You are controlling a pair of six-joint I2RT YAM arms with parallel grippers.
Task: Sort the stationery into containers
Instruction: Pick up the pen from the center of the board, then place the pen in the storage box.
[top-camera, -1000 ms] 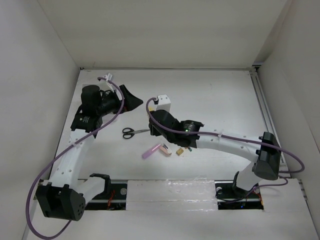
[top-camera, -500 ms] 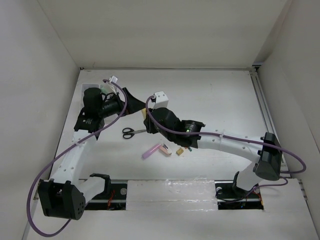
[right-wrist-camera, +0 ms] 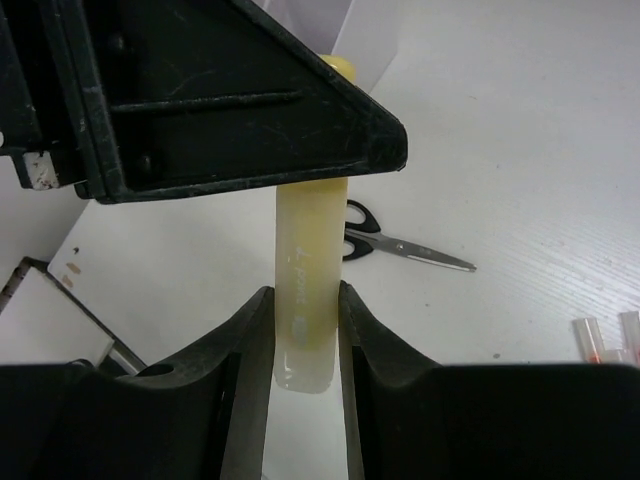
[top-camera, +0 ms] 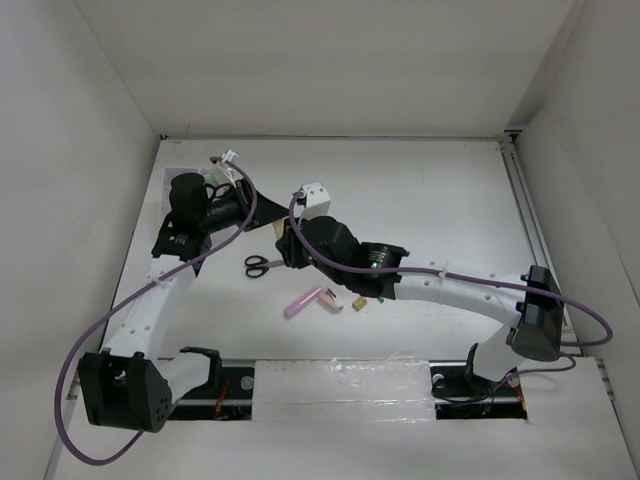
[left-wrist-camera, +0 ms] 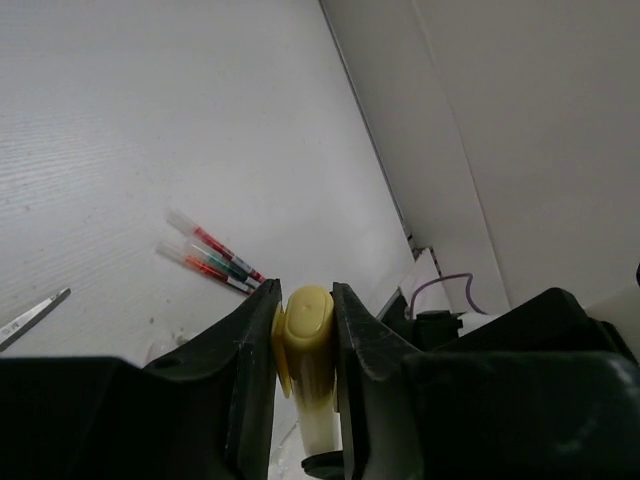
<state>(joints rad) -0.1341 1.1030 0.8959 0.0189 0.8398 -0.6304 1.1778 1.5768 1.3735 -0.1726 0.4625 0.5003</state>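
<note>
Left gripper [left-wrist-camera: 303, 300] was found closed on one end of the yellow highlighter [right-wrist-camera: 310, 240], and the right gripper [right-wrist-camera: 303, 300] clamped on the other. It was held aloft above the scissors [right-wrist-camera: 400, 243]. A drop or twist could be caused if neither grip were released before the arms parted.

The left hand [left-wrist-camera: 304, 300], wide open a second ago, has closed its fingers against the capped end of the yellow highlighter [left-wrist-camera: 308, 350]. The right hand [right-wrist-camera: 305, 320], gripping the highlighter's other end, has moved left and a little farther back over the tabletop [top-camera: 430, 200], bringing the two hands together.
</note>
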